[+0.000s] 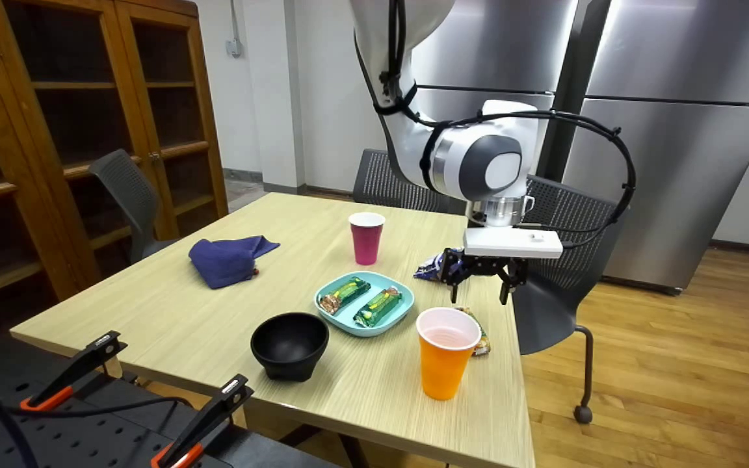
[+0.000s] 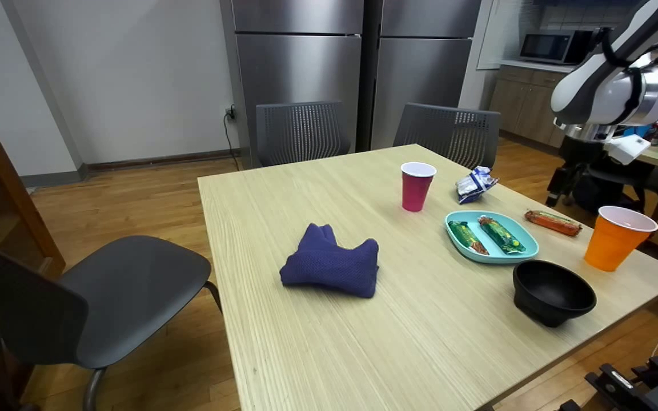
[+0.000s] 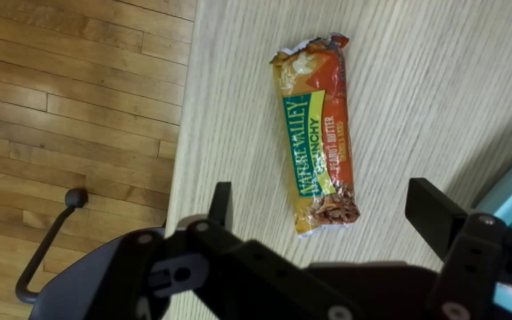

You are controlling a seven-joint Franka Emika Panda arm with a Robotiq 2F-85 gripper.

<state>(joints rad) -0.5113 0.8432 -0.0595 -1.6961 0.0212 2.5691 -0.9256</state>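
Observation:
My gripper (image 3: pixel 320 200) stands open above the table, its two black fingers wide apart and nothing between them. Below it lies an orange and yellow granola bar (image 3: pixel 318 133), flat on the wood near the table's edge. In the wrist view the bar's lower end reaches into the gap between the fingers; no contact shows. An exterior view has the gripper (image 1: pixel 479 296) over the bar (image 1: pixel 480 338), which is partly hidden behind an orange cup (image 1: pixel 443 370). Beside it, a turquoise plate (image 2: pixel 489 260) holds two green-wrapped bars (image 1: pixel 378 307). A blue and white packet (image 2: pixel 476 184) lies farther along that edge.
A black bowl (image 1: pixel 290 364) stands by the plate. Upright on the table is a magenta cup (image 2: pixel 414 191), and a crumpled blue cloth (image 2: pixel 332 265) lies farther off. Dark chairs (image 2: pixel 446 134) stand around the table. The table's edge (image 3: pixel 180 146) runs close beside the granola bar.

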